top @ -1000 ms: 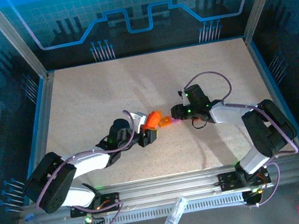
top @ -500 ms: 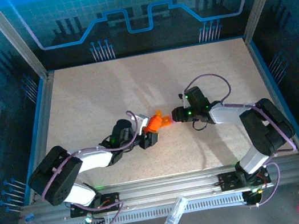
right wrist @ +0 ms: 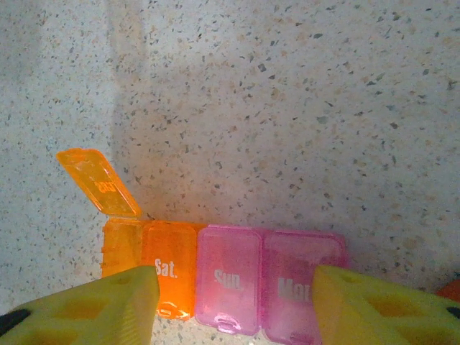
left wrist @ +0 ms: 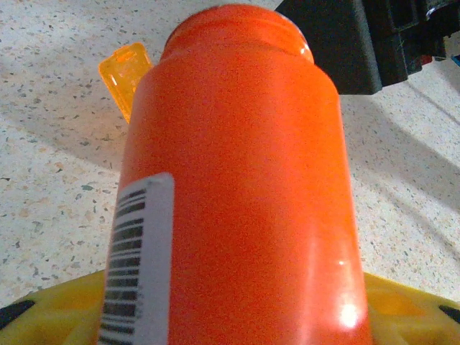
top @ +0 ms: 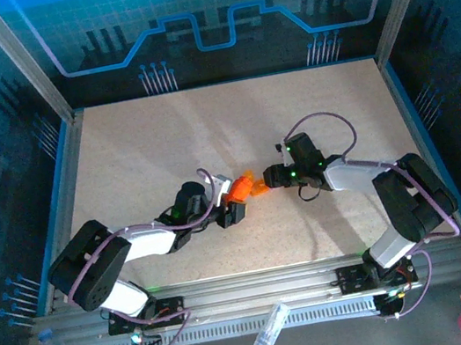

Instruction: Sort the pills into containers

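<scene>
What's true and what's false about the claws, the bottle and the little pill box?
1. The left claw holds an orange pill bottle. True.
2. Every lid on the pill box is closed. False: the end orange lid stands open.
3. The pill box shows two orange and two pink compartments. True.
4. The right claw is squeezed shut. False: its yellow fingers stand wide apart.
5. "Sat." is printed on a pink lid. False: the Sat. lid is orange.
</scene>
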Robot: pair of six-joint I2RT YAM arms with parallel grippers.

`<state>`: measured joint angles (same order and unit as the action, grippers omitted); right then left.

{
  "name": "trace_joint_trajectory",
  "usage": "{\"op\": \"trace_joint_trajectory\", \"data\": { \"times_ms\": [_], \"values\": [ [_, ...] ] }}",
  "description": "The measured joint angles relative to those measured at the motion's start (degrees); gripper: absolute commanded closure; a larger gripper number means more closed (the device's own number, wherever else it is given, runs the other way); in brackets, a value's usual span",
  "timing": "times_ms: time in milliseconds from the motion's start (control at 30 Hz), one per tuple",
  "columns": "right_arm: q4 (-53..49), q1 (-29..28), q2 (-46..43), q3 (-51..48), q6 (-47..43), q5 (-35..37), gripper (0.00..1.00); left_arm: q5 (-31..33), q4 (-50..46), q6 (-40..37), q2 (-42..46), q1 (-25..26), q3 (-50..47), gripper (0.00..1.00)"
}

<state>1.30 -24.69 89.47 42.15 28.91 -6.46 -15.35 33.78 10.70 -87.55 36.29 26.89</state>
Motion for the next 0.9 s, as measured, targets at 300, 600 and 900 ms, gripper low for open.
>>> {"op": "trace_joint_trajectory", "data": {
  "times_ms": [300, 600, 900],
  "values": [
    [-0.15, 0.28, -2.89, -0.15, -0.94, 0.28, 0.38, -0.20, 0.00, 0.63, -0.55, 0.11, 0.07, 1.00],
    [-2.99, 0.81, -0.13, 0.39, -2.25, 0.98, 0.38, -0.66, 0.00, 1.40, -0.55, 0.11, 0.59, 1.00],
    [-3.19, 0.79, 0.90, 0.72, -2.43, 1.05, 0.39, -1.03, -0.02, 1.40, -0.52, 0.11, 0.72, 1.00]
  ]
}}
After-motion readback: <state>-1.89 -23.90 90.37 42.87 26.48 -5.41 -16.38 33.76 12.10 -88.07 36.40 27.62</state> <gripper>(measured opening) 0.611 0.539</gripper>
